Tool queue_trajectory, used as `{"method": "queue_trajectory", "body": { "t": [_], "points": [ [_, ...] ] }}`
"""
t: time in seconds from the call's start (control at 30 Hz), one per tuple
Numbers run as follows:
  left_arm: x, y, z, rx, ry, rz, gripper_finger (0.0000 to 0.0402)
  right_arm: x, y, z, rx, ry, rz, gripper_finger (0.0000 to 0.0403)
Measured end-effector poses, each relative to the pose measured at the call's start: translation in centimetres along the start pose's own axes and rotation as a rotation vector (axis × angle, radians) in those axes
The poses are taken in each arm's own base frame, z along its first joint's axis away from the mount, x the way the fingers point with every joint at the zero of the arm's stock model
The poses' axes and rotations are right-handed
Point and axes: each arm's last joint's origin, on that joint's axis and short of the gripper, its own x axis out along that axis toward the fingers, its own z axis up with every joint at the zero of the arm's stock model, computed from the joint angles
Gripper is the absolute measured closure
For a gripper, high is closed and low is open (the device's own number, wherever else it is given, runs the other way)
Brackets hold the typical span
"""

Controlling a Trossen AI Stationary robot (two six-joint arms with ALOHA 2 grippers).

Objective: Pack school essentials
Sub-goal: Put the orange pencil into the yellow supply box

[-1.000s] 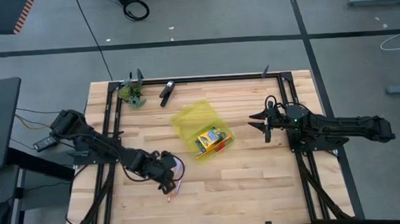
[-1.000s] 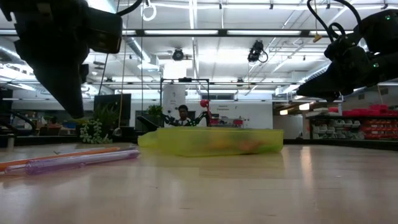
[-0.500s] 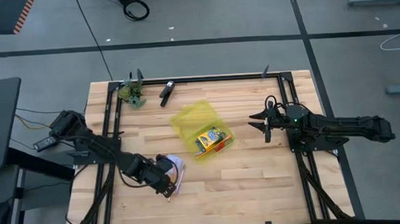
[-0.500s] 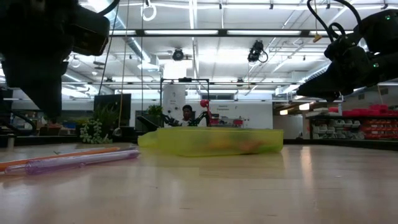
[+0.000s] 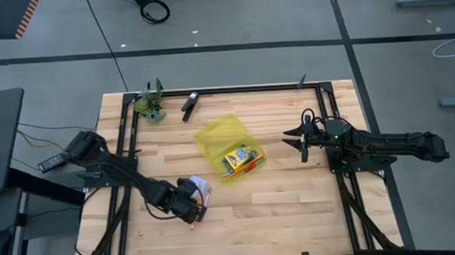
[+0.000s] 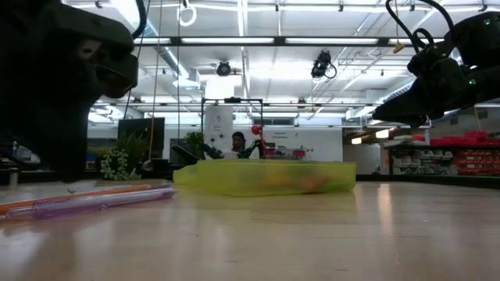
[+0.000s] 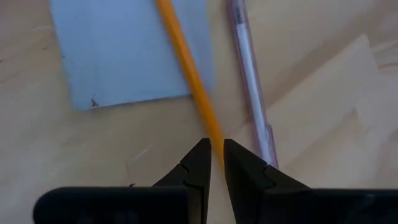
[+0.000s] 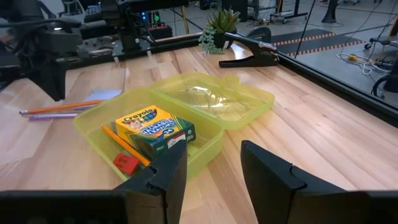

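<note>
Left gripper [image 7: 216,163] sat low in the lower-left of the high view, jaws narrowed to a thin slot above the orange pencil [image 7: 186,68], which lay across the pale blue note pad [image 7: 118,56]; pink pencil [image 7: 249,81] just beside it. Mid-frame, the open yellow case [image 5: 212,136] held the crayon box [image 5: 240,156] and a red eraser [image 8: 126,163]. Right gripper [image 5: 298,139] hovered right of the case, jaws partly apart, holding nothing. Potted plant [image 5: 151,106] and black clip [image 5: 189,104] lay upper left.
</note>
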Motion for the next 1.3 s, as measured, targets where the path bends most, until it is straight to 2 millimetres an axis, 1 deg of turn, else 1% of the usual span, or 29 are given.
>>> {"method": "queue_trajectory", "body": {
  "t": [0.27,0.37,0.53,0.67,0.9,1.13,1.3],
  "points": [
    [0.2,-1.8,0.2,-0.026,-0.019,0.109,0.0349,0.0,0.0,0.0,0.0,0.0,0.0,0.0246],
    [0.7,-2.0,0.3,-0.043,-0.024,0.123,0.0333,0.0,0.0,0.0,0.0,0.0,0.0,0.0246],
    [1.1,-1.8,0.6,-0.069,-0.034,0.141,0.0298,0.0,0.0,0.0,0.0,0.0,0.0,0.0246],
    [1.4,-1.8,0.8,-0.072,-0.042,0.146,0.029,0.0,0.0,0.0,0.0,0.0,0.0,0.0246],
    [2.3,-1.9,0.8,-0.069,-0.044,0.15,0.03,0.0,0.0,0.0,0.0,0.002,0.0,0.0246],
    [2.9,-1.8,0.7,-0.048,-0.037,0.165,0.0323,0.0,0.0,-0.1,0.0,0.005,-0.001,0.0246],
    [2.9,-1.8,0.7,-0.044,-0.026,0.169,0.034,0.0,0.0,0.0,0.0,0.005,-0.001,0.0246]
  ]
}}
